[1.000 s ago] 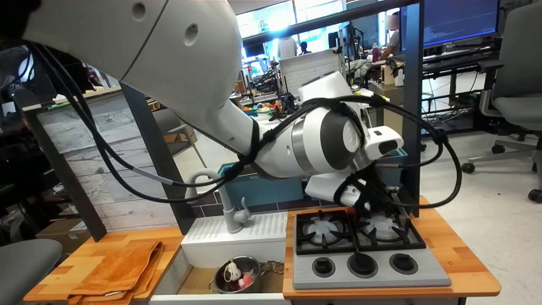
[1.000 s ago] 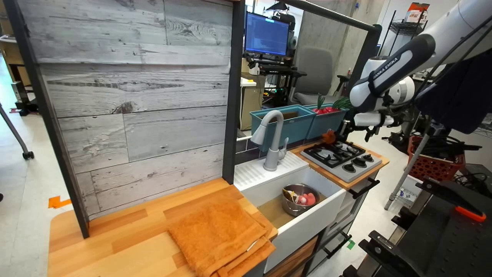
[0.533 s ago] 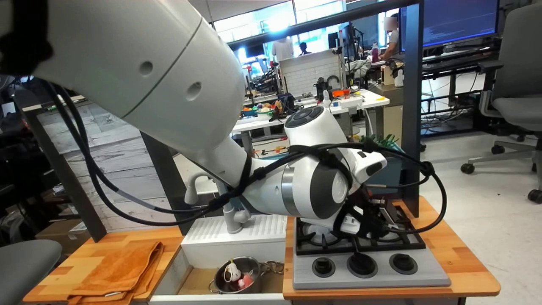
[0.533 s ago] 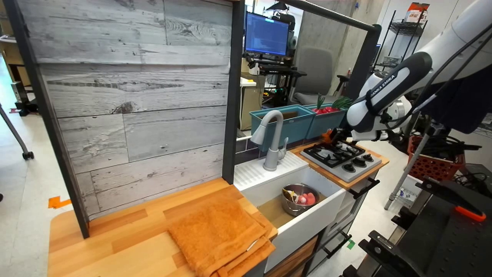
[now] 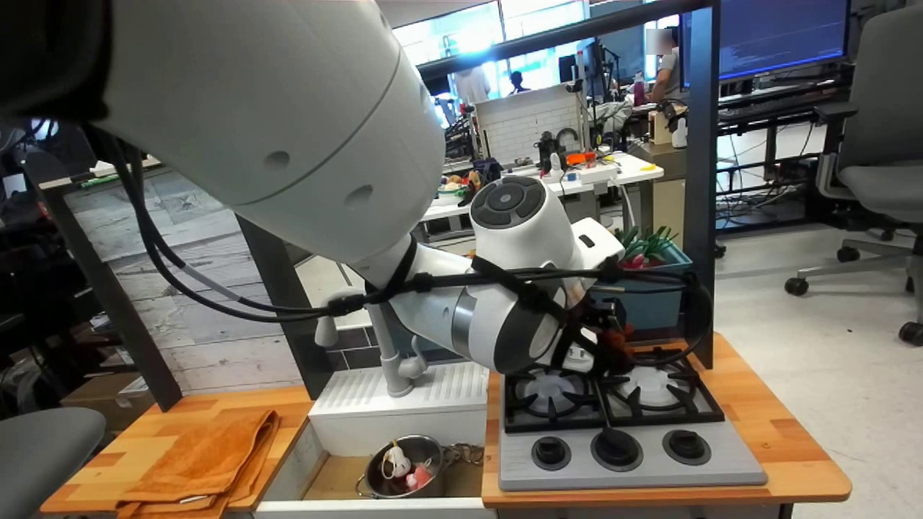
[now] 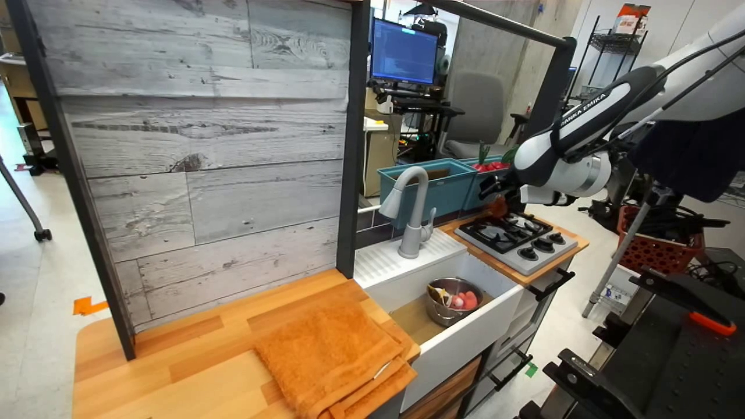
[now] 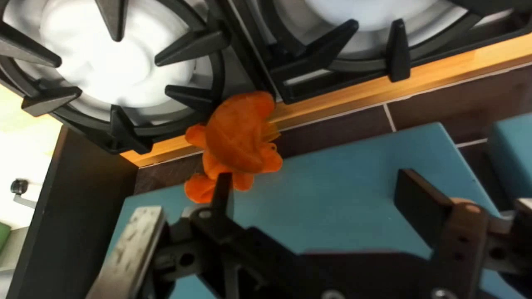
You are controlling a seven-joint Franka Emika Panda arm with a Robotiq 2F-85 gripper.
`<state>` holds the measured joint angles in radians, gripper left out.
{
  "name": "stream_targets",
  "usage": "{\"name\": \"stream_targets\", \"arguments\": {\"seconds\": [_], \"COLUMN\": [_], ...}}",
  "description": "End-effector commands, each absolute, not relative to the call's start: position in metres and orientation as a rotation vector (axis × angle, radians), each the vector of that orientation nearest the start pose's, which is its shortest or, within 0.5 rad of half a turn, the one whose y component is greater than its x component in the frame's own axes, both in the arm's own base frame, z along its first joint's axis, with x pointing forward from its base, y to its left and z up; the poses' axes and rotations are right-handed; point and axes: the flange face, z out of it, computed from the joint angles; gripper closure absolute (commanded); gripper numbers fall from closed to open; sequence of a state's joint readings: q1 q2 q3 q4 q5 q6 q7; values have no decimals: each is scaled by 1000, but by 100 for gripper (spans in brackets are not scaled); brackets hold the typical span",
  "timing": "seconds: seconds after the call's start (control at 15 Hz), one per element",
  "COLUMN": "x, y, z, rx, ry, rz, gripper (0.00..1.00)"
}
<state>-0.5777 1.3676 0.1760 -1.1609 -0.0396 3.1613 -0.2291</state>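
Since the frame 0.5 s earlier, the arm (image 5: 339, 137) has raised its gripper (image 7: 314, 182) and shifted it left along the far edge of the stove (image 5: 652, 440); more of the right planter (image 5: 652, 311) is now exposed in an exterior view. Stove: grey body on the right of the wooden counter (image 5: 779, 432), with 2 black grates (image 7: 328, 43) side by side and 3 dark knobs (image 5: 619, 450) on the near side. Right planter: blue-green and smooth-walled, beyond the stove and a row of dark tiles (image 7: 345, 129). Orange plush toy (image 7: 235, 133): at the stove's far edge, close to where the 2 grates meet, with tiles and planter behind it; it appears beneath the gripper in both exterior views. Its body is rounded and soft-looking, deep orange with a curved crease, and carries several brighter, stubby lobes; a yellow patch shows at its side, and a small dark spot marks 1 lobe. Whether it rests on the grate or only beside it cannot be told. Gripper: fingers (image 7: 223, 191) parted widely, flat dark pads (image 7: 417, 203) facing each other, the blue-green wall visible through the gap. In the wrist view, 1 fingertip overlaps the toy's outline; contact cannot be judged.
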Motion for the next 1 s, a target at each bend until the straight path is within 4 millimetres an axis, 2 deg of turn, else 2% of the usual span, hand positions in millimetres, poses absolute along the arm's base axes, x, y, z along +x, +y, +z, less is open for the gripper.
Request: {"name": "stream_targets", "arguments": {"seconds": [0.0,0.07,0.27,0.47,0.53,0.6,0.67,0.93], "x": [679,678,675,670,669,668,668,669], "y": [-345,-346,-352,-363,-366,-369,-371,-371], "z": [18,16,10,3,0,-3,-6,-12], "rx": [-2995,-2996,-3014,-3041,-3051,-3060,-3067,-3073], "ry": [521,531,559,605,625,638,648,652], "rz": [-1076,-1069,-1065,-1042,-1026,-1012,-995,-952], "gripper": [3,0,2,0,25,25,31,63]}}
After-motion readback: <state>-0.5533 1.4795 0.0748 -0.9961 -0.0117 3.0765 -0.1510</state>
